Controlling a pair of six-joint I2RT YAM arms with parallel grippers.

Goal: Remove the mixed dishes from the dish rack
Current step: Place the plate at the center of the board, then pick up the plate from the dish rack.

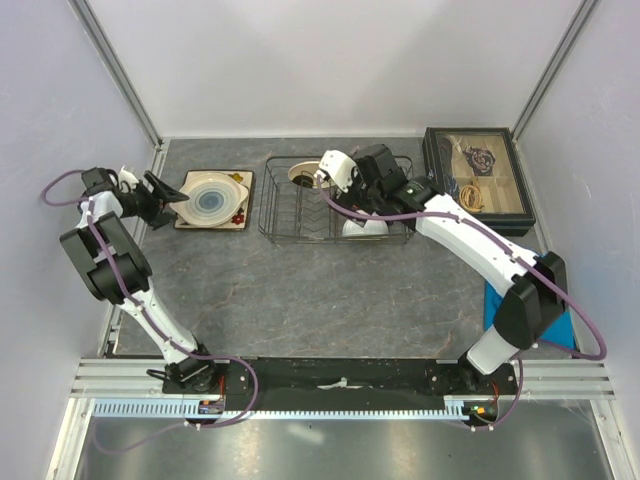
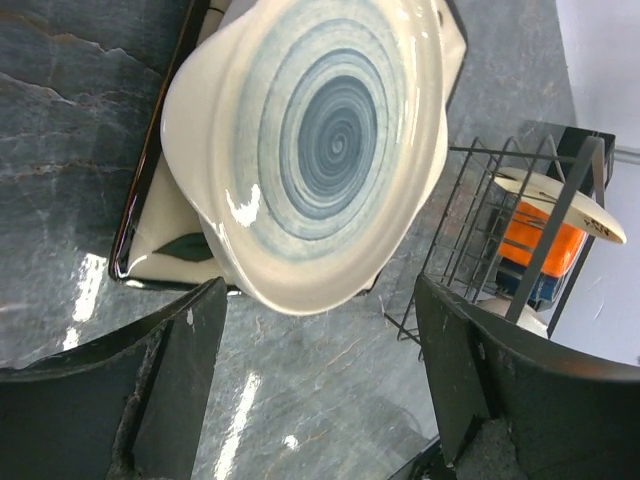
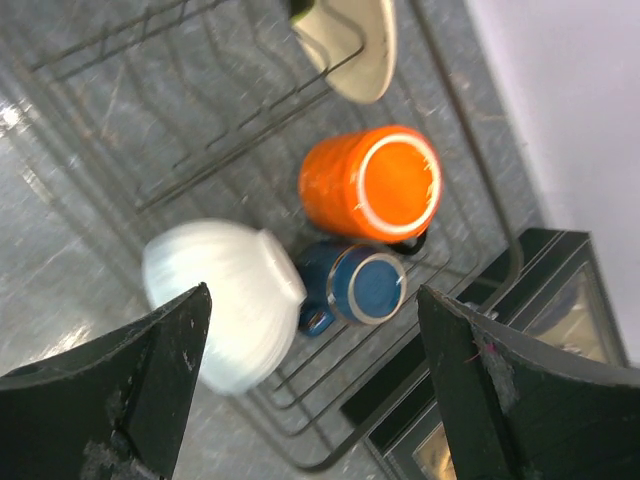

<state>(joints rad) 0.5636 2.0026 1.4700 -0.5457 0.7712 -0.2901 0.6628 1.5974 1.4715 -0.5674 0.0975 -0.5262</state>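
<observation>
1. The right gripper (image 3: pixel 312 292), jaws spread wide and empty, hangs over the right end of the dark wire dish rack (image 1: pixel 270 200). The right arm is the nearer one.
2. Beneath it, the ribbed white bowl (image 3: pixel 225 295) sits toward the left-side finger in the wrist view. It touches the glossy dark blue mug (image 3: pixel 360 285), with the orange cup (image 3: pixel 370 185) beyond and the cream bowl (image 3: pixel 365 45) farthest.
3. The left gripper (image 2: pixel 320 290), also wide and empty, is near the round pale plate with a blue swirl (image 2: pixel 320 150). That plate is stacked on the square cream plate (image 2: pixel 165 240), on the grey tabletop (image 1: pixel 330 300) left of the rack.

Round plate (image 2: pixel 320 150) stacked on square plate (image 2: pixel 160 215). Rack (image 2: pixel 529 290) to its right, orange cup (image 2: pixel 535 235) inside.
</observation>
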